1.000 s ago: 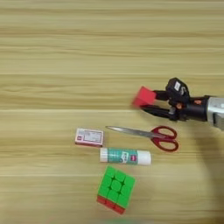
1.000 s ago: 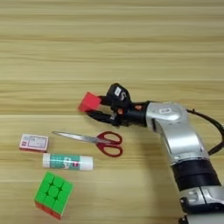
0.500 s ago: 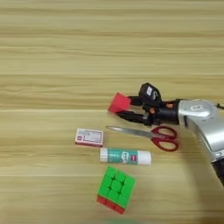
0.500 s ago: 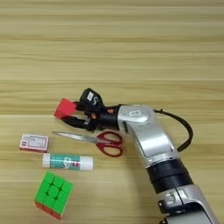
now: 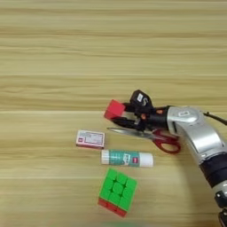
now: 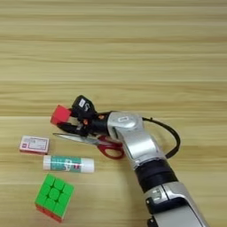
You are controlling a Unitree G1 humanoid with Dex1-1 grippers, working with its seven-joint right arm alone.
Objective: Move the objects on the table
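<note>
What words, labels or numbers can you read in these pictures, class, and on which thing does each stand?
None can be read.
Small box: red and white label, print too small to read.
Glue stick: teal label with a red patch, print too blurred to read.
Gripper: white mark on top, not readable.

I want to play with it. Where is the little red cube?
The small red cube sits in the claw, just above the scissors blades and up-right of the red-and-white box.

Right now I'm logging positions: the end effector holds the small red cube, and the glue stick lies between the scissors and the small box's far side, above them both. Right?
Not quite. The end effector does hold the red cube, but the glue stick lies nearer than the scissors and the box, between them and the puzzle cube, as the left eye view shows.
</note>
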